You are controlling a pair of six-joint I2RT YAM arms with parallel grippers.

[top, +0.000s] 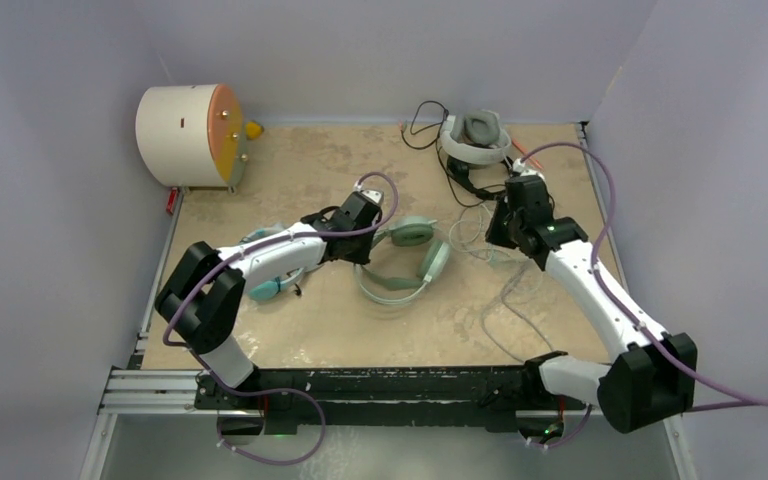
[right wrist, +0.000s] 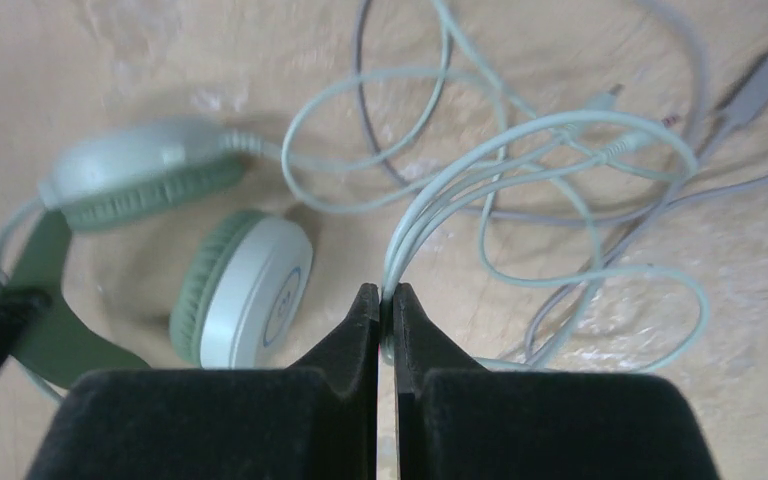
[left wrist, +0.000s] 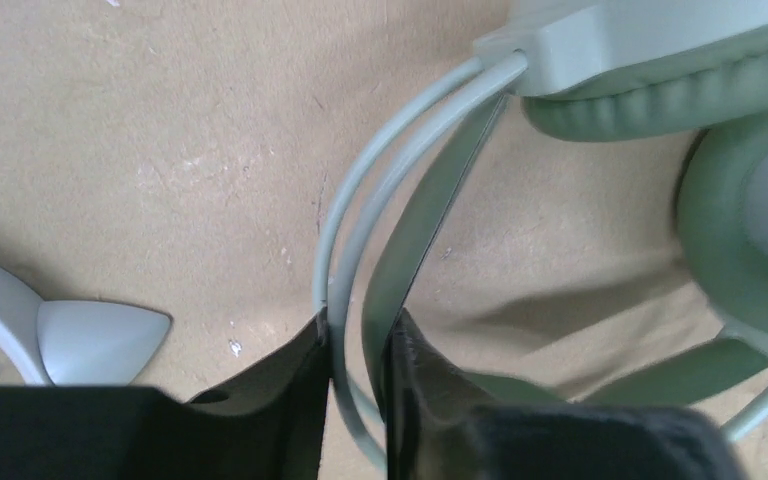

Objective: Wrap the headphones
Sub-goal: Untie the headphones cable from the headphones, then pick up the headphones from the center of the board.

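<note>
**2 robot arms handle a mint-green headset and its cable on a tan worktop**

A tan worktop (top: 310,170) sits between pale lilac walls. In its far left corner a cream drum (top: 180,122) lies on its side, with its orange face turned to the right. At the far right lies a large white-and-grey headset (top: 475,135). A thin black headset (top: 460,172) and its black cable (top: 422,120) lie tangled just beside it.

The mint-green headphones (top: 405,262) lie near the middle of the worktop. Their 2 cups sit toward the far side and the band loops toward the near edge. A small teal-cupped headset (top: 268,288) lies to their left, largely covered by the left arm. To their right, loose loops of mint cable (right wrist: 520,150) spread over the worktop. A grey cable (right wrist: 660,190) crosses in among those loops.

The left arm (top: 260,260) reaches from its near-left base over the teal-cupped headset toward the middle, with its wrist low. The left fingers (left wrist: 398,350) are loosely around the mint-green headband, where the 2 thin rails and the flat strap run together below a cup.

The right arm (top: 580,270) stretches from its near-right base toward the far side, with its wrist tipped down over the cable heap. The right fingers (right wrist: 370,310) are pressed together, pinching several strands of the mint cable at their tips.
</note>
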